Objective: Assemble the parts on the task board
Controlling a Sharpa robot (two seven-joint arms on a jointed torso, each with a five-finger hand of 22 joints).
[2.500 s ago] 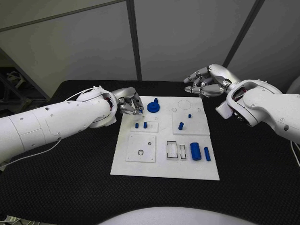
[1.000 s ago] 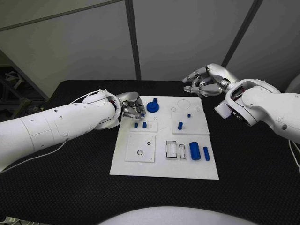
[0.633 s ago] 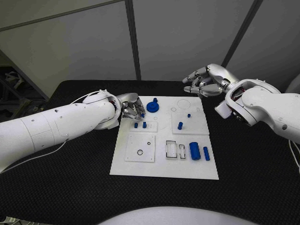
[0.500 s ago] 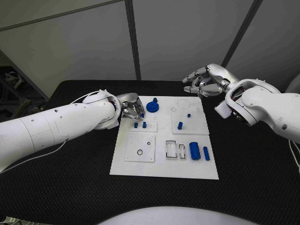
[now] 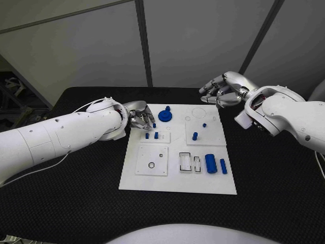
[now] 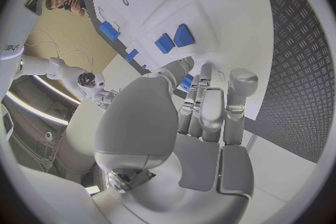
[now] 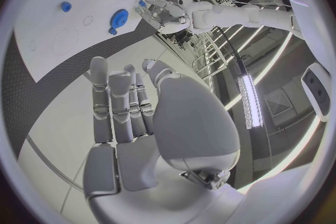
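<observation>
Fingers (image 5: pixel 143 120) of the left hand (image 5: pixel 141 118) are curled in together at the far left edge of the task board (image 5: pixel 177 185), and from the head view I cannot tell if they pinch something; in the left wrist view the fingers (image 6: pixel 209 102) lie side by side, bent toward the thumb, with a small blue part (image 6: pixel 185 83) seen just beyond their tips, but whether they hold it is not clear. The right hand (image 5: pixel 222 89) is above the black table (image 5: pixel 74 203) beyond the far right corner of the board, well apart from it, and its fingers (image 7: pixel 117 102) are bent loosely, close together, with nothing between them. On the board, a blue gear (image 5: pixel 166 116) with a small knob sits at the far end, just beside the left hand. Two short blue pegs (image 5: pixel 152 135) stand near it, a little nearer to the robot. One more blue peg (image 5: pixel 195 136) stands in the raised plate on the right half of the board, with a tiny blue piece (image 5: pixel 205 125) behind it. Near the right edge of the board, a thick blue cylinder (image 5: pixel 210 163) and a thin blue pin (image 5: pixel 223 166) lie side by side, next to two rectangular slots (image 5: pixel 191 162).
</observation>
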